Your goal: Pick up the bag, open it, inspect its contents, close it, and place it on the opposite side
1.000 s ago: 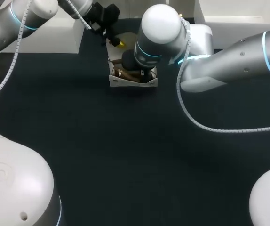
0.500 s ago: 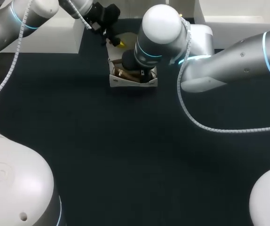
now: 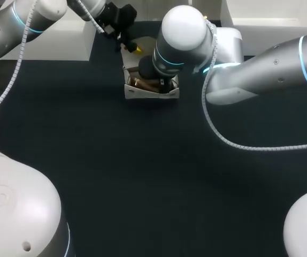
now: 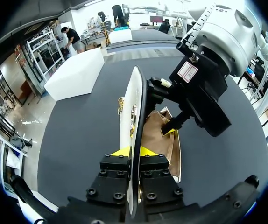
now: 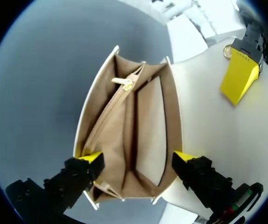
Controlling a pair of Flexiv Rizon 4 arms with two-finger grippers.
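Nothing moved — left gripper pinches bag; label unreadable.

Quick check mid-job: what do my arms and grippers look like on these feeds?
Both the left arm and right arm have rounded silver-white shells, glowing blue rings at joints and a white ribbed cable alongside. The left gripper and right gripper are black and blocky with bright yellow tips; the right one's body carries a red-edged white label.

You are working in a robotics lab. Your left arm and right arm, white with blue-lit joint rings and trailing cables, hang over a plain dark table.
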